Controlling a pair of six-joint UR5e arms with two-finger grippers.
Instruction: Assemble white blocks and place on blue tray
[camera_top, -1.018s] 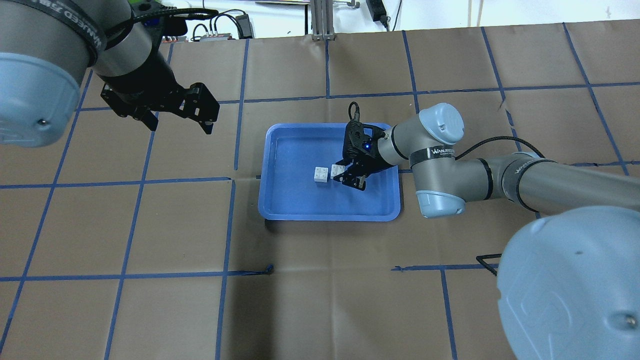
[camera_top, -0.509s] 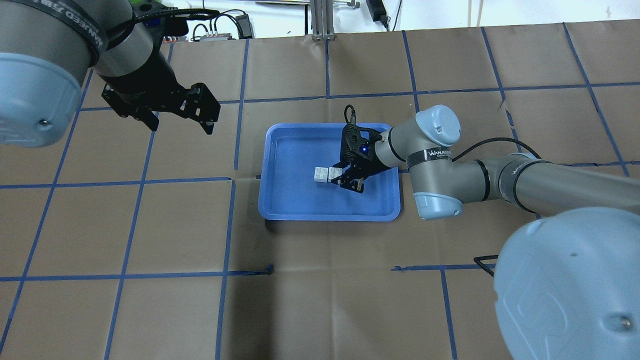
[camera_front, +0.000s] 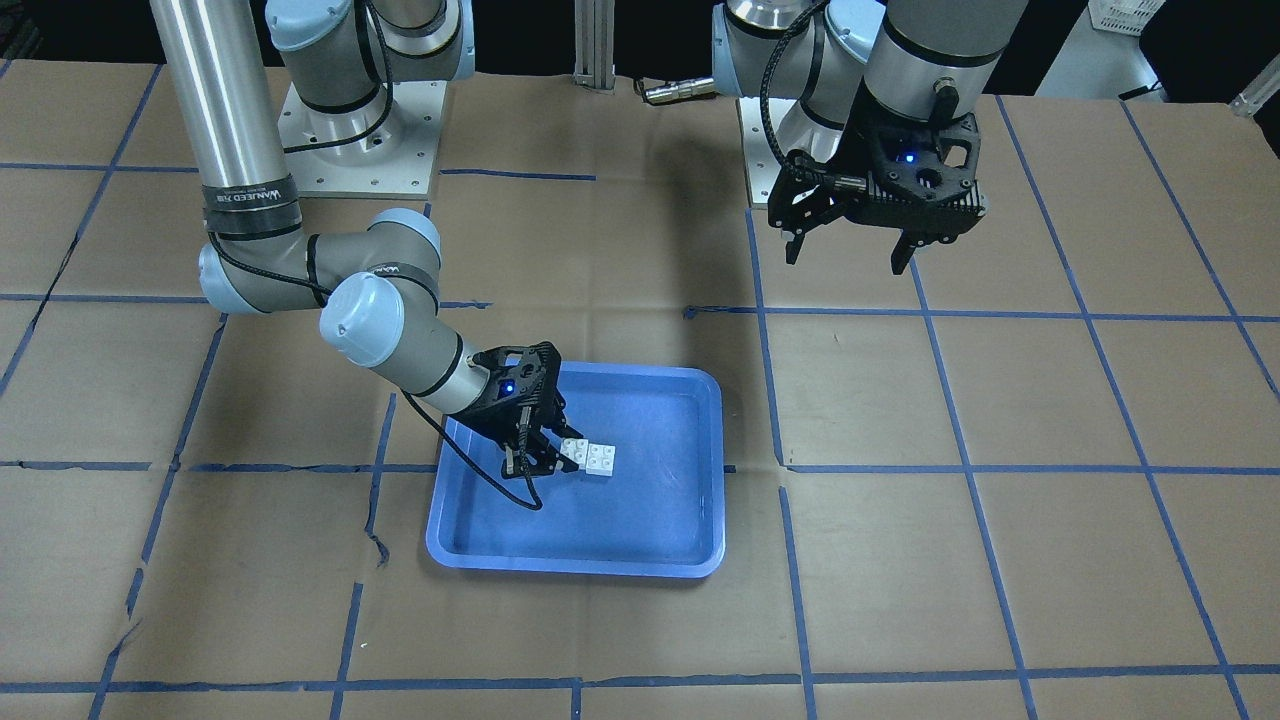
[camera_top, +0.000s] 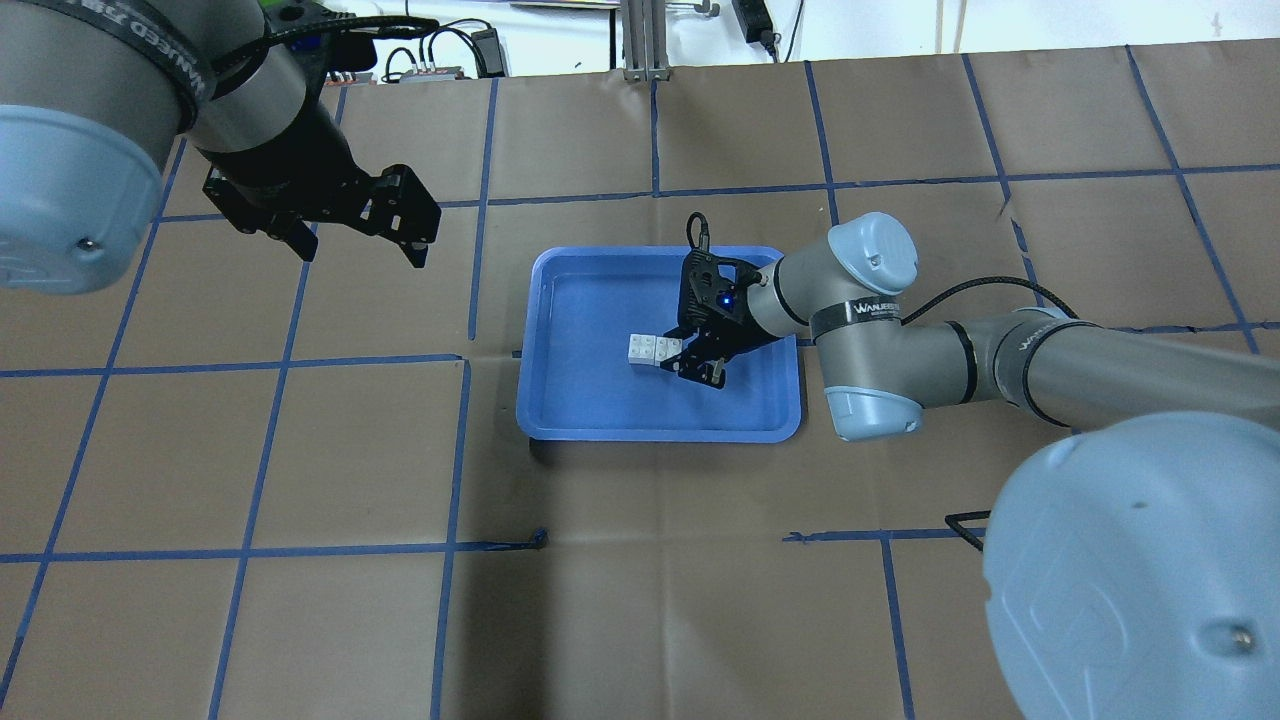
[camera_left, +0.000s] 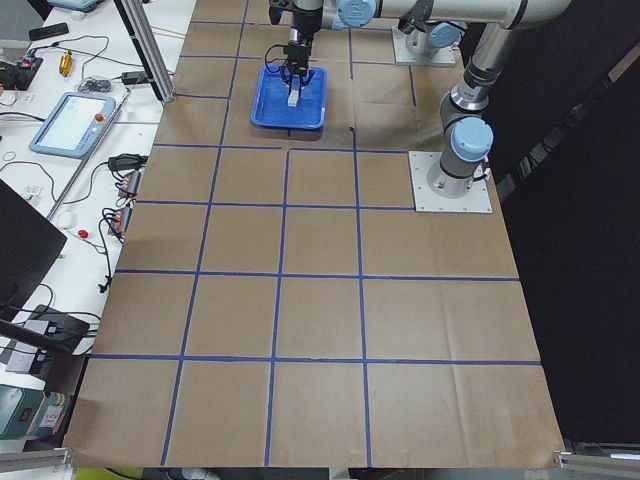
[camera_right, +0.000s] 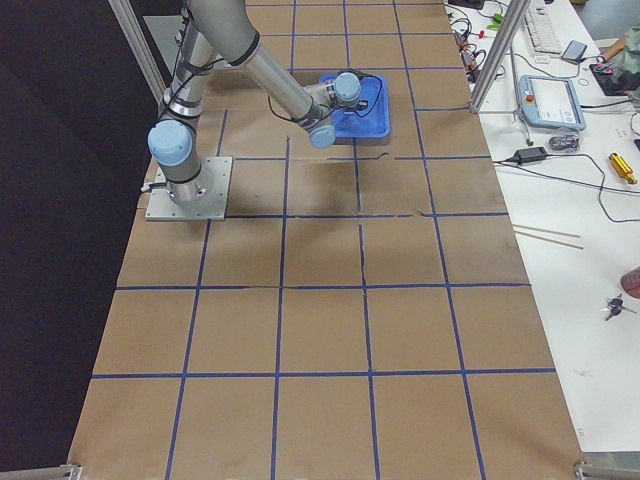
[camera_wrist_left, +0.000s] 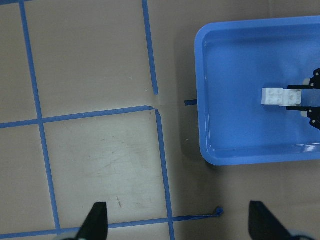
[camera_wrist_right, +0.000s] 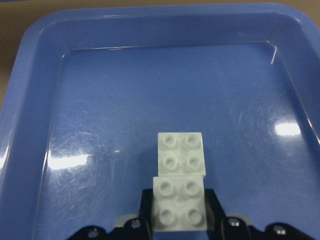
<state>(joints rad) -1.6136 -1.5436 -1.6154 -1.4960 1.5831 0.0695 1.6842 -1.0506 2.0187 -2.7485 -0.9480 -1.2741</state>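
Two white blocks sit side by side and touching inside the blue tray (camera_top: 600, 400). My right gripper (camera_top: 686, 356) is shut on the nearer white block (camera_wrist_right: 179, 205), low over the tray floor. The other white block (camera_wrist_right: 180, 154) stands free just beyond it. In the overhead view the free block (camera_top: 641, 349) is left of the held block (camera_top: 667, 350). The front view shows the right gripper (camera_front: 545, 455) and both blocks (camera_front: 601, 458) in the tray (camera_front: 650, 520). My left gripper (camera_top: 350, 235) is open and empty, high above the table left of the tray.
Brown paper with blue tape grid lines covers the table (camera_top: 700, 600). The left wrist view looks down on the tray (camera_wrist_left: 240, 65) and the left fingertips (camera_wrist_left: 97, 220). The arm bases (camera_front: 350, 140) stand at the robot's side.
My right gripper moved left with its white block until the block met the free one, closing the gap. The left arm has not moved.
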